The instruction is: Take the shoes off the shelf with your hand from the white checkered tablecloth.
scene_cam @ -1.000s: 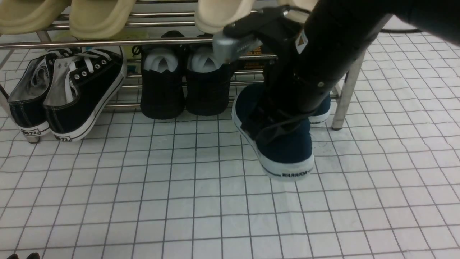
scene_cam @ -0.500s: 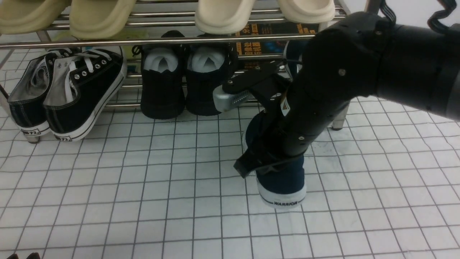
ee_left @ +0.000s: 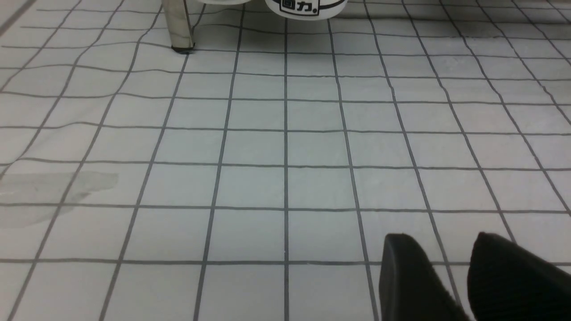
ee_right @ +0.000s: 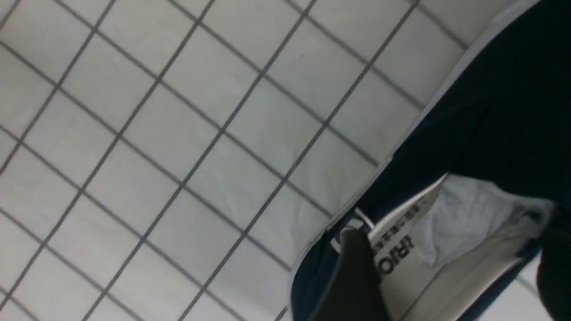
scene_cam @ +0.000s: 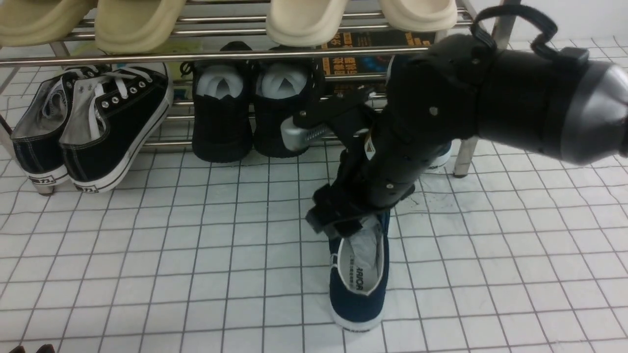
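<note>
One navy slip-on shoe [scene_cam: 358, 294] lies flat on the white checkered tablecloth [scene_cam: 196, 274] in front of the chrome shelf [scene_cam: 221, 55], opening up and heel towards me, with paper inside. My right gripper [scene_cam: 338, 223] reaches down over its front part. In the right wrist view a fingertip of that gripper [ee_right: 453, 223], which is opening, shows by the shoe's lettered inner wall. The second navy shoe [scene_cam: 440, 158] shows only partly behind the right arm, at the shelf's bottom tier. My left gripper [ee_left: 439, 249] rests low over bare cloth, slightly open and empty.
Black lace-up sneakers [scene_cam: 115, 127] and all-black shoes [scene_cam: 223, 117] stand on the bottom tier. Cream slippers [scene_cam: 304, 17] sit on the upper tier. A chrome leg [scene_cam: 466, 147] stands to the right of the arm. Another leg [ee_left: 178, 26] shows in the left wrist view.
My right arm has pulled the navy shoe off the shelf towards me and lowered it. The shoe went from hanging heel-down to lying flat on the cloth.
</note>
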